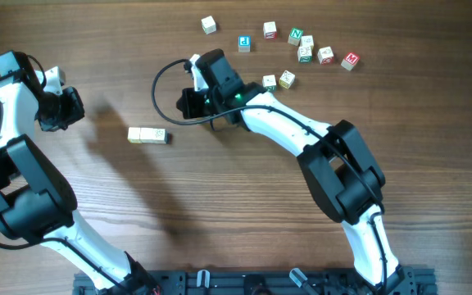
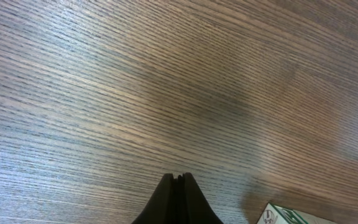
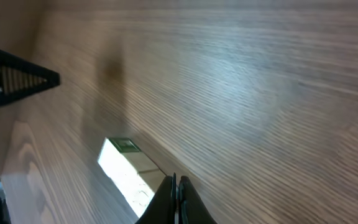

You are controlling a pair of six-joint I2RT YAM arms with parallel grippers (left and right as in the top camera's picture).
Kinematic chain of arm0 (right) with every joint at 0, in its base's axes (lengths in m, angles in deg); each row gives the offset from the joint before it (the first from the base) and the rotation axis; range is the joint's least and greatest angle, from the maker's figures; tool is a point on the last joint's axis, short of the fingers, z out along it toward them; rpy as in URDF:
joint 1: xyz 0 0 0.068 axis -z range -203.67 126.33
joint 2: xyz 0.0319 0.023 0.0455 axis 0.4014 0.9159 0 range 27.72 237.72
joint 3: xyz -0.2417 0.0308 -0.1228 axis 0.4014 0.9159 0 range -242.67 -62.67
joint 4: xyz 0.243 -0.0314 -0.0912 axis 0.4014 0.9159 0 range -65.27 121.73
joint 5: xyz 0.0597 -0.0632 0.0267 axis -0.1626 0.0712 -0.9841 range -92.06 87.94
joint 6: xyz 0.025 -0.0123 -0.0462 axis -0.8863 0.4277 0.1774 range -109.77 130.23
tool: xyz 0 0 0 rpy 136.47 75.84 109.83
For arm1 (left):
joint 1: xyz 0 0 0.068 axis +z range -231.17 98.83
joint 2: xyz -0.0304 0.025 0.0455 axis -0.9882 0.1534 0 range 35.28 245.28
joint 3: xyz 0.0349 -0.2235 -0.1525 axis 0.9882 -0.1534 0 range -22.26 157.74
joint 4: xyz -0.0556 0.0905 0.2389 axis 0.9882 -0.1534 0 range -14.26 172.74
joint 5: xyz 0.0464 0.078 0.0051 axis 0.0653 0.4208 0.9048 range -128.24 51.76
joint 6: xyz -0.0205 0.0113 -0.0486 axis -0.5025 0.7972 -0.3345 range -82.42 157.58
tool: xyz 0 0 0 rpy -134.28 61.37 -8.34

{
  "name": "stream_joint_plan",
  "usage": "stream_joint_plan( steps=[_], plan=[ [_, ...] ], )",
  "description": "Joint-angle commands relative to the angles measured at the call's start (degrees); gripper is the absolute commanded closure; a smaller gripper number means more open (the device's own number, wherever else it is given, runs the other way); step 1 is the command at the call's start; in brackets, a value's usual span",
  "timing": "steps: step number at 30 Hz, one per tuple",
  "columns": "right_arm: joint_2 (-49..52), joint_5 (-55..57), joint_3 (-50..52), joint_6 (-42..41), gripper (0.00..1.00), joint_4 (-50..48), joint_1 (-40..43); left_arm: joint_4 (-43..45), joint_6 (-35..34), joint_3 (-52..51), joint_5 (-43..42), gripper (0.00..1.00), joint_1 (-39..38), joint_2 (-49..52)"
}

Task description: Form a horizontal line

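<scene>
A short row of pale cream cubes (image 1: pixel 147 135) lies left of the table's middle, the cubes touching side to side. In the right wrist view the row (image 3: pixel 129 174) sits just left of my fingertips. My right gripper (image 1: pixel 188 104) hangs shut up and to the right of the row, holding nothing; its tips (image 3: pixel 178 182) are pressed together. My left gripper (image 1: pixel 68 107) is shut and empty at the far left, well apart from the row. In the left wrist view my left gripper (image 2: pixel 179 178) points at bare wood, and a cube corner with green print (image 2: pixel 284 216) shows at the lower right edge.
Several loose cubes with coloured letters (image 1: pixel 304 51) are scattered at the back right, two more (image 1: pixel 279 80) lying close beside the right arm. A black cable (image 1: pixel 161 86) loops left of the right wrist. The arm bases (image 1: pixel 252 283) line the front edge.
</scene>
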State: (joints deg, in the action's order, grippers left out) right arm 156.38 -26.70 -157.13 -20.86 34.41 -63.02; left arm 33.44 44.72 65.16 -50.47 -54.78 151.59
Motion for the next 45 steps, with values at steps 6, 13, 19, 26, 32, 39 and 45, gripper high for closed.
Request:
stream_joint_plan(
  steps=[6, 13, 19, 26, 32, 39, 45],
  plan=[
    [0.37, -0.37, 0.07, -2.67, 0.95, -6.25, -2.40, -0.83, -0.57, 0.66, -0.09, 0.96, 0.13, 0.28],
    [0.35, -0.31, 0.04, -7.23, 0.96, 8.24, -0.63, -1.81, -0.55, 0.57, -0.09, 0.96, 0.13, 0.31],
    [0.81, 0.83, 0.59, -9.09, 0.95, 10.64, -4.28, -2.05, -0.55, 0.57, -0.09, 0.96, 0.13, 0.31],
    [1.79, 5.62, 0.74, -10.86, 0.95, 13.05, -4.68, -2.67, -0.55, 0.57, -0.09, 0.00, 0.13, 0.31],
    [2.51, 5.35, 1.09, -10.93, 0.96, 13.22, -4.68, -2.64, -0.55, 0.57, -0.09, 0.00, 0.13, 0.31],
    [3.28, 4.74, 1.16, -10.88, 0.96, 9.07, -6.08, -2.64, -0.55, 0.57, -0.09, 0.00, 0.13, 0.31],
    [3.98, 5.35, 1.16, -11.15, 0.95, 6.64, -6.78, -2.64, -0.55, 0.57, -0.09, 0.00, 0.13, 0.31]
  ],
)
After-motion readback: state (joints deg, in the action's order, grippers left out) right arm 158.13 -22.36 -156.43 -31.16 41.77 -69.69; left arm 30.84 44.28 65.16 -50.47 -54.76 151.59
